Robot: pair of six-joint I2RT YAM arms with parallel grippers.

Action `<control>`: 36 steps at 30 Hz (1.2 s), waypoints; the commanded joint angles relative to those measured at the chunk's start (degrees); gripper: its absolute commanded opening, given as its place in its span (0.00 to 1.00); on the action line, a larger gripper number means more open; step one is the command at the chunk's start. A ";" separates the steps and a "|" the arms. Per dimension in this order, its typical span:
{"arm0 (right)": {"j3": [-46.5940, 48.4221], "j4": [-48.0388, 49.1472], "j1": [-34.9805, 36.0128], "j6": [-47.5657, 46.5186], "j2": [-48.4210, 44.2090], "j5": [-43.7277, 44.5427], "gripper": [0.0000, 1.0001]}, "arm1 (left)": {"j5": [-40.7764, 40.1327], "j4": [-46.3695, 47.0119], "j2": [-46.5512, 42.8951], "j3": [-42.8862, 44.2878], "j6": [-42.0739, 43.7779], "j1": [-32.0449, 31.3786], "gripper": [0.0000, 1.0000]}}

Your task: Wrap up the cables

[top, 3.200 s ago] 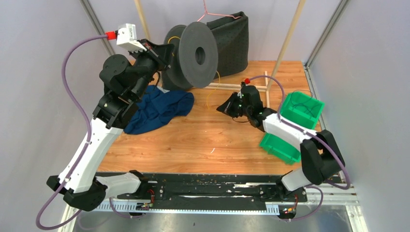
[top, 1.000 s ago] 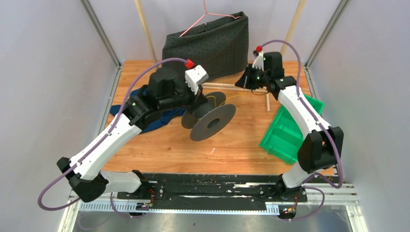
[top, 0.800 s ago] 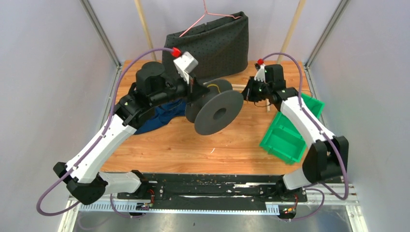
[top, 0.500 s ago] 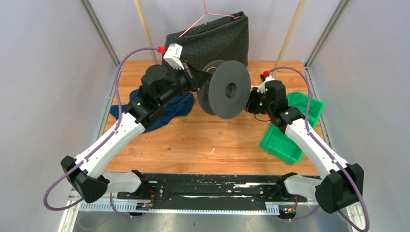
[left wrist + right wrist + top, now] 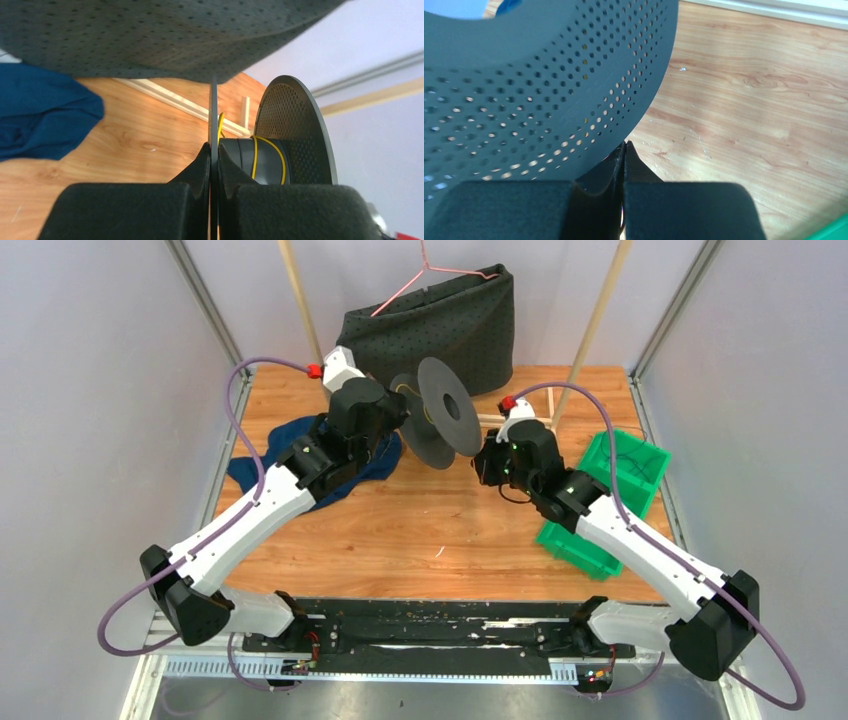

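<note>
A dark grey spool [image 5: 447, 408] is held off the table near the back centre, tilted. My left gripper [image 5: 398, 420] is shut on the thin edge of one flange; the left wrist view shows the pads [image 5: 214, 150] clamped on that flange. The thin yellow wire [image 5: 254, 157] makes a couple of turns round the spool's hub. My right gripper [image 5: 482, 462] sits just right of the spool, beside its perforated flange [image 5: 524, 75]. Its jaws [image 5: 624, 147] are pressed together. No wire shows between them.
A blue cloth [image 5: 300, 455] lies under the left arm. A dark dotted bag [image 5: 440, 320] with a pink hanger [image 5: 430, 265] stands at the back. Two green bins [image 5: 625, 465] [image 5: 575, 540] sit at the right. Light wooden strips [image 5: 170, 97] lie behind the spool.
My left arm has lowered the spool and turned it, so its flanges now show more edge-on. My right gripper has risen to the spool's right side.
</note>
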 commanded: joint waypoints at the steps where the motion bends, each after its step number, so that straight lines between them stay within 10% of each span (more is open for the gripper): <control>1: 3.18 2.39 1.19 -1.06 1.33 -1.82 0.01 | -10.70 -4.07 -2.01 2.23 -8.26 -0.85 0.00; 18: -8.58 6.38 -3.45 6.73 6.70 -4.22 0.01 | -5.55 2.11 -8.25 -0.16 -0.65 0.81 0.00; 36: -0.10 0.51 -0.13 0.74 2.21 -12.52 0.01 | -21.76 -8.72 5.49 9.15 -5.49 -0.59 0.00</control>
